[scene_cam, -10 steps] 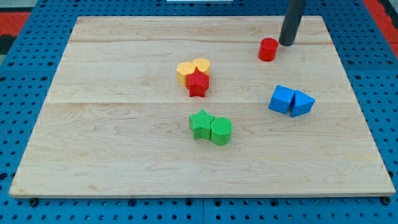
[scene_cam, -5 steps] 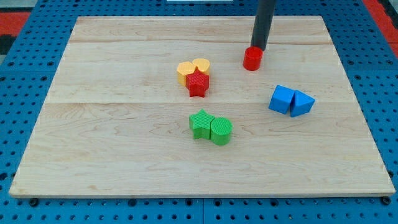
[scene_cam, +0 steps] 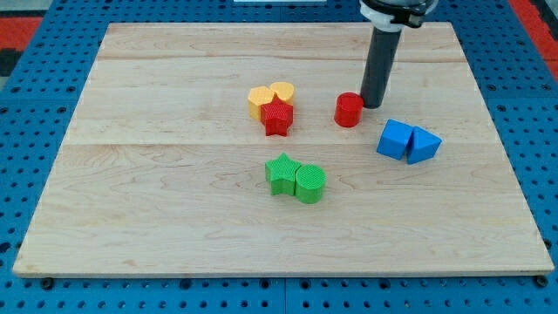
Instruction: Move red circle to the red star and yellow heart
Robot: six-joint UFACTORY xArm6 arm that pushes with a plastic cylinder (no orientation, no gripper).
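The red circle (scene_cam: 349,110) stands on the wooden board right of centre, toward the view's top. My tip (scene_cam: 372,105) is just to its right, touching or nearly touching its side. The red star (scene_cam: 277,116) sits to the left of the circle, with a gap between them. The yellow heart (scene_cam: 282,92) is pressed against the star's top edge, and a yellow-orange hexagon-like block (scene_cam: 260,100) touches both at their left.
A blue cube (scene_cam: 396,139) and a blue triangle (scene_cam: 424,144) sit together just below and right of my tip. A green star (scene_cam: 282,174) and a green rounded block (scene_cam: 309,183) sit together below the red star. The board (scene_cam: 157,218) lies on a blue pegboard.
The red circle has slid down and left, closer to the red star. My tip moved left and then down with it, from the circle's upper right to its right side.
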